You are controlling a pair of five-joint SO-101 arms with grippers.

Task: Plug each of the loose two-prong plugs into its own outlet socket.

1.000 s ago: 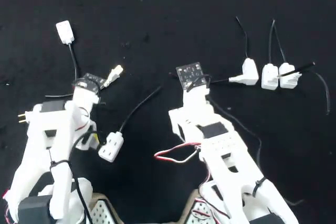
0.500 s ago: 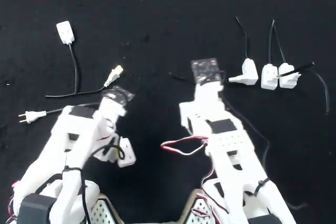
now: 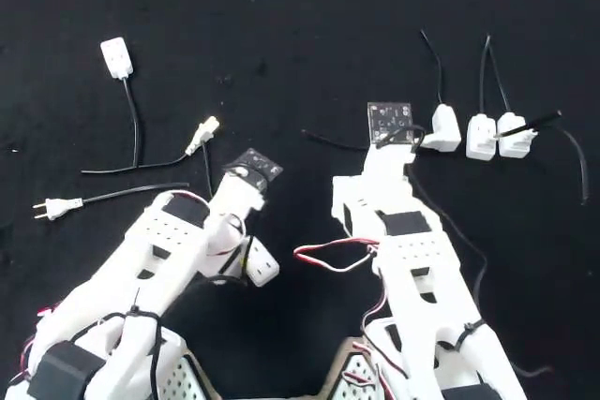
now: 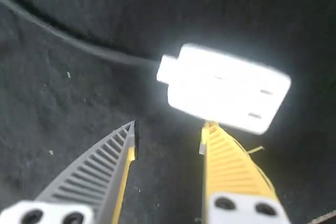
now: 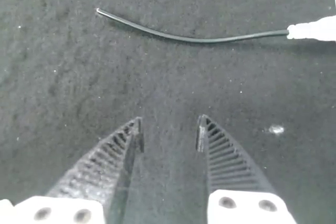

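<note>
A white outlet socket (image 4: 226, 87) with slots lies on the black cloth just past the fingertips of my open left gripper (image 4: 168, 129). The yellow finger (image 4: 226, 156) reaches the socket's near edge, and nothing is between the fingers. From above, this socket (image 3: 260, 264) lies beside the left arm (image 3: 183, 236). My right gripper (image 5: 169, 121) is open over bare cloth, short of a thin black cable (image 5: 173, 35) that leads to a white plug (image 5: 315, 29). From above, the right arm's wrist (image 3: 358, 185) is beside that white plug (image 3: 445, 128).
Two more white plug bodies (image 3: 481, 136) (image 3: 516, 133) lie at the far right with cables. On the left are a two-prong plug (image 3: 47, 208), a cream plug (image 3: 204, 128) and a white socket (image 3: 115, 55). Red and white wires (image 3: 328, 259) loop between the arms.
The left arm has swung to the right, and the white socket beside it has shifted right with it. The right arm has moved right and farther out, toward the white plugs.
</note>
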